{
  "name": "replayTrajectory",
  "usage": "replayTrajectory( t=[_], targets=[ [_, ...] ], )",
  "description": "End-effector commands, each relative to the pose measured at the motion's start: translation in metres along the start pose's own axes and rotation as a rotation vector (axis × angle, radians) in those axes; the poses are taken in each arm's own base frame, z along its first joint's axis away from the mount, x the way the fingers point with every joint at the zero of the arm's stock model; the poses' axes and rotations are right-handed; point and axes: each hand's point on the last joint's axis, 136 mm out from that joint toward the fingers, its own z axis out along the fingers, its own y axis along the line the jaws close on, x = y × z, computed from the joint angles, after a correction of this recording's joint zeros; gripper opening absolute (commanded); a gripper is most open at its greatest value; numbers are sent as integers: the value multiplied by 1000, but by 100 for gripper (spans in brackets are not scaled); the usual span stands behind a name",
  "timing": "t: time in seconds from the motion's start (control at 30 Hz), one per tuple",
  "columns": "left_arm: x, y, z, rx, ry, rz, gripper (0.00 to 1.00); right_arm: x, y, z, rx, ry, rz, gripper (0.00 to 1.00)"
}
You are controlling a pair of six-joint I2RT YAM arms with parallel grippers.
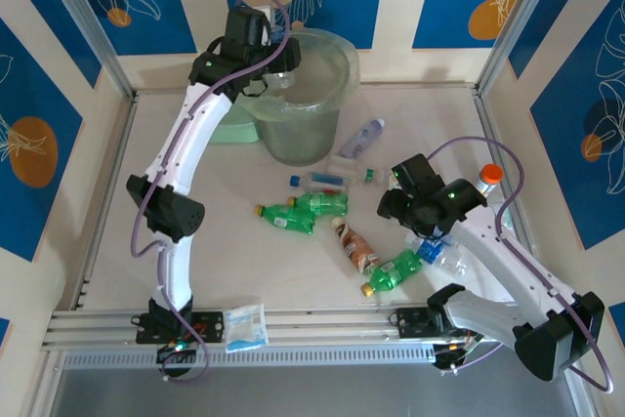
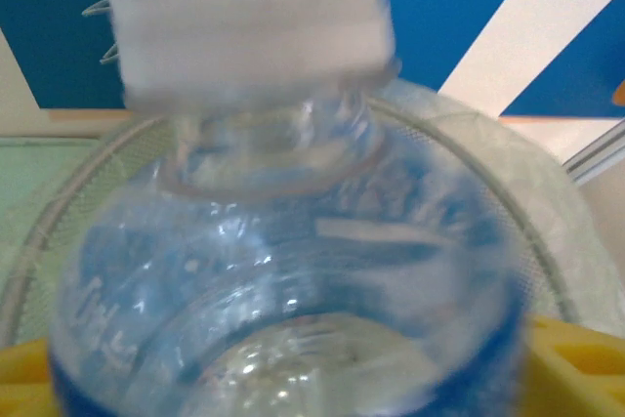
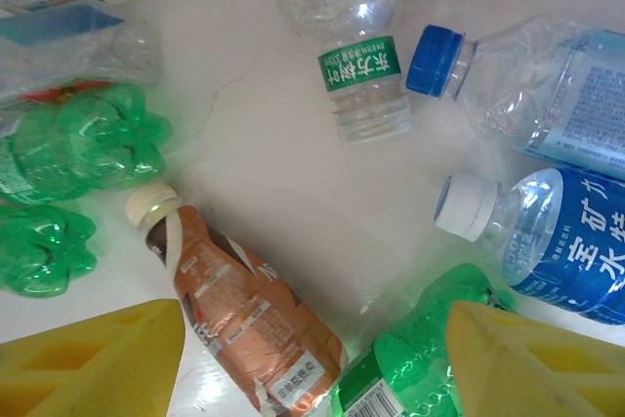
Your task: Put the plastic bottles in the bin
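My left gripper [image 1: 277,58] is up at the rim of the tall pale-green bin [image 1: 311,104], opening to release a clear bottle [image 2: 293,271] with a blue label and white cap. Yellow fingers [image 2: 571,363] are opening away from its sides, and the bin's rim [image 2: 488,148] curves behind it. My right gripper [image 1: 396,204] hovers open over the table. Between its yellow fingers [image 3: 93,363] lie a brown-labelled bottle [image 3: 244,324] and a green bottle [image 3: 410,368], neither gripped. Further green bottles [image 1: 303,210] and clear bottles [image 1: 330,181] lie mid-table.
A flat mint-green box [image 1: 232,130] sits left of the bin, behind the left arm. A white bottle with an orange cap [image 1: 488,181] stands behind the right arm. A small packet [image 1: 244,327] rests on the front rail. Metal frame posts line the sides.
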Motion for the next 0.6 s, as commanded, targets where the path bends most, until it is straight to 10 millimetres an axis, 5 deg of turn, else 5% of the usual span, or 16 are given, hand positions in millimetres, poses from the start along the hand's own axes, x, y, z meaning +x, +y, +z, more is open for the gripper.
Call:
replayTrajectory(
  t=[0.0, 0.27, 0.43, 0.57],
  targets=[
    [-1, -3, 4, 18, -1, 8, 86, -18, 12, -19, -44, -65, -18, 73],
    [-11, -7, -23, 40, -27, 15, 92, -76, 60, -61, -164, -189, -75, 74],
    [-8, -19, -67, 89, -32, 62, 90, -111, 95, -82, -253, -238, -102, 74],
    [18, -27, -108, 115, -23, 143, 90, -136, 105, -96, -236, -298, -115, 74]
  ],
)
